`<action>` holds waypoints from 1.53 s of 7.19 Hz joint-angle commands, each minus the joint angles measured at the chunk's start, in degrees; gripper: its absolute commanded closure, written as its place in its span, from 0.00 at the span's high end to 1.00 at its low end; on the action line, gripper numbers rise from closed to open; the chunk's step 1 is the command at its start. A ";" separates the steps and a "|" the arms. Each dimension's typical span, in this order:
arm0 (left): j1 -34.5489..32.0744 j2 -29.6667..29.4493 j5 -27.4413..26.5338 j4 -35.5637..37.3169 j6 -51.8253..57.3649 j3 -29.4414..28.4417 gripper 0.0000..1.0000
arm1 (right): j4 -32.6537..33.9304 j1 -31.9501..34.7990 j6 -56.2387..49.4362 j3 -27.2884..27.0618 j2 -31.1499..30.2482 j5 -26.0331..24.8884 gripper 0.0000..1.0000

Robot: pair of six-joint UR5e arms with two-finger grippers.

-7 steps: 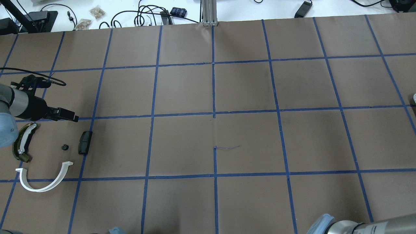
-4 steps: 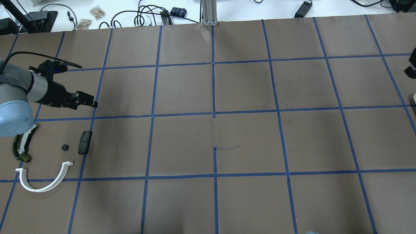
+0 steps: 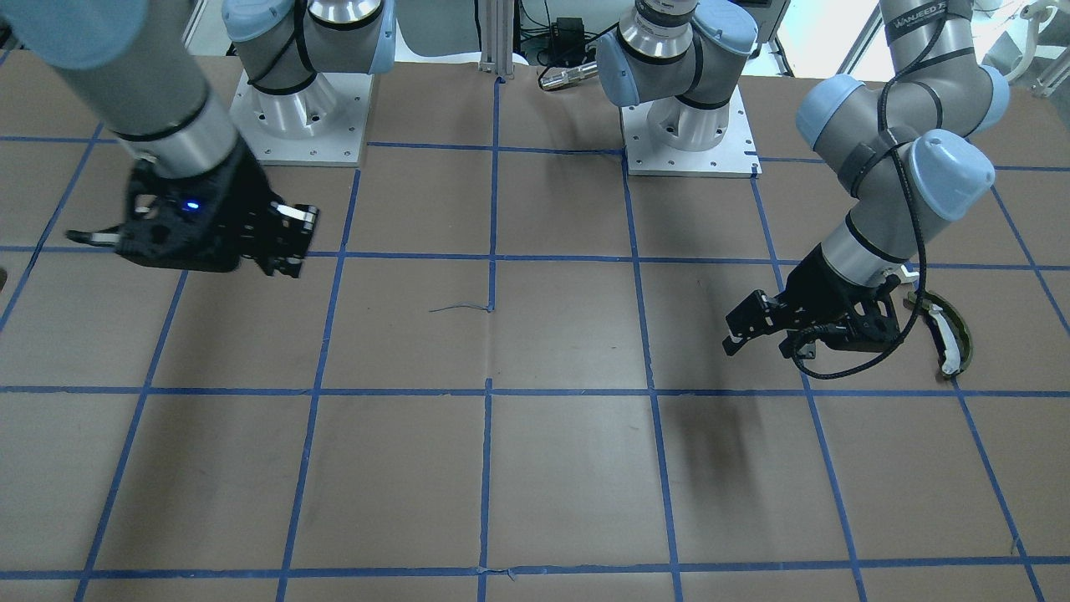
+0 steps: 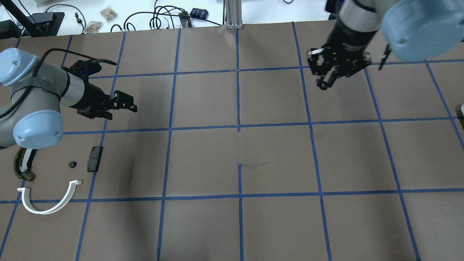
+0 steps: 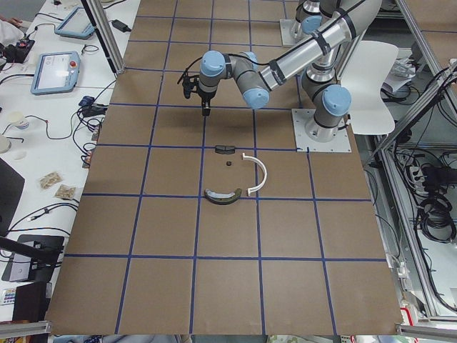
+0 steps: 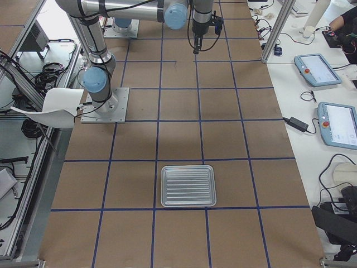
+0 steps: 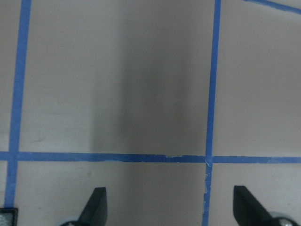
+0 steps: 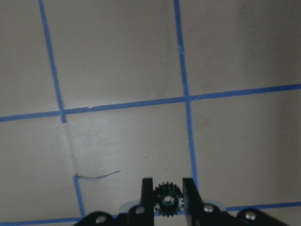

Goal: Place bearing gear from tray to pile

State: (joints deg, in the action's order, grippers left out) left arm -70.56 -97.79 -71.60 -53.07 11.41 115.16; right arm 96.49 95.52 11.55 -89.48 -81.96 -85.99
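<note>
Black right end effector point(image 8: 167, 188), narrow, pinching the bearing gear point(image 8: 165, 201) by its teeth at the bottom centre of the wrist view; the grip looks centred to us. From overhead it hangs at the upper right, above the tabletop point(image 4: 275, 159). Toward the frame's left, the left end effector point(image 4: 121, 108): spread wide, empty. Below that, at the lower left, the pile: black block point(image 4: 95, 158), small dark round part point(image 4: 73, 164), olive curved piece point(image 4: 21, 168), white half-ring point(image 4: 62, 203). In the right-side view the tray point(image 6: 188, 185) sits low in the frame, bare as far as we can see.

We judge the carry is under way: gear out of the tray, pile far off. To do it well:
- cross leftward at height
- steer clear of the left arm
- come down at the middle of the table, well away from the block
- release low and flat so the gear does not roll
</note>
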 commanded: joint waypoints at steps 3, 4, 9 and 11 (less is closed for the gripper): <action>-1.86 0.06 1.98 -0.11 -3.23 2.69 1.00 | 31.82 14.23 6.74 -11.73 13.73 4.61 0.18; -2.29 0.05 3.20 0.50 -5.85 3.66 1.00 | 39.05 15.13 6.65 -14.47 16.80 4.69 0.19; -8.89 -0.12 3.40 3.31 -13.25 3.58 1.00 | 36.89 13.13 9.53 -7.69 12.83 5.22 1.00; -14.38 -0.29 -1.05 3.67 -17.00 3.15 1.00 | 10.68 5.68 5.53 6.88 10.51 4.95 1.00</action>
State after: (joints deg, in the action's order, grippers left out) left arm -81.09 -97.82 -69.44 -49.79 -2.85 118.59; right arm 120.77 105.23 19.42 -90.95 -70.10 -81.02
